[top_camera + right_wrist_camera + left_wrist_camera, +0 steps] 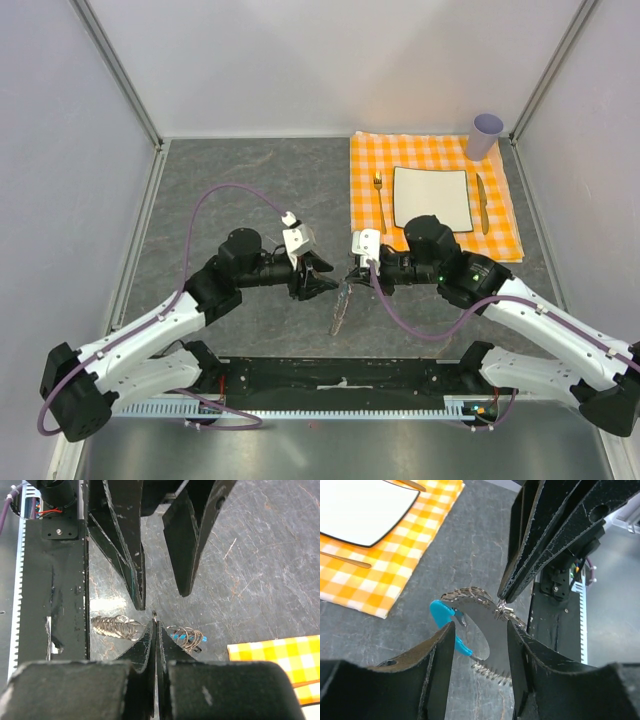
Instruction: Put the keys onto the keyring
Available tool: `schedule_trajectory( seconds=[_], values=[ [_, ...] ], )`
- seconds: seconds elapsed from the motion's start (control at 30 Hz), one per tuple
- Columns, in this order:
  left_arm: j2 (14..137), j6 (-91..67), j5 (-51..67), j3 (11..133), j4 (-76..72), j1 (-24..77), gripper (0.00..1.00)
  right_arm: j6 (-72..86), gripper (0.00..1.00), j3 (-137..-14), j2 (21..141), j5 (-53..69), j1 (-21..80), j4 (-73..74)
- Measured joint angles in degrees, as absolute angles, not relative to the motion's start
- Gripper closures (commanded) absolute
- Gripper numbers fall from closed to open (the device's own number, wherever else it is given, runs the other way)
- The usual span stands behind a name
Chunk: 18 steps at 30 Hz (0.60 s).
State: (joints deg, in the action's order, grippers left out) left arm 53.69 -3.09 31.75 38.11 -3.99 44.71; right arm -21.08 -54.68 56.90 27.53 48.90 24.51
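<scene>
The keyring (340,308) is a chain of thin metal rings with a curved blue tag (445,622). It hangs well above the grey table between the two grippers. My right gripper (353,272) is shut, pinching a small ring at its tips (154,616). Ring coils sag to either side of it (114,626). My left gripper (322,282) is open and faces the right one. Its fingers (440,655) are just short of the hanging chain. A flat dark grey piece (495,640), possibly a key, hangs among the rings.
An orange checked cloth (370,160) lies at the back right with a white plate (432,197), a fork (380,200) and a knife (481,203). A lilac cup (485,135) stands at its far corner. The black base rail (340,380) runs along the near edge.
</scene>
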Motion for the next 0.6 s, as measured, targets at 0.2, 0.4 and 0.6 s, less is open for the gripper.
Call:
schedule_trajectory(
  seconds=[0.2, 0.4, 0.6],
  values=[
    [55.0, -0.8, 36.1, 39.8, -2.3, 44.7, 0.48, -22.3, 1.00, -54.7, 56.9, 29.0, 48.9, 25.3],
    [56.4, 0.4, 39.6, 42.3, -2.3, 44.7, 0.52, -22.7, 1.00, -54.7, 56.9, 29.8, 48.9, 25.4],
    [58.7, 0.7, 40.8, 42.8, -2.1, 44.7, 0.55, -22.8, 1.00, -54.7, 56.7, 30.1, 48.9, 25.4]
  ],
)
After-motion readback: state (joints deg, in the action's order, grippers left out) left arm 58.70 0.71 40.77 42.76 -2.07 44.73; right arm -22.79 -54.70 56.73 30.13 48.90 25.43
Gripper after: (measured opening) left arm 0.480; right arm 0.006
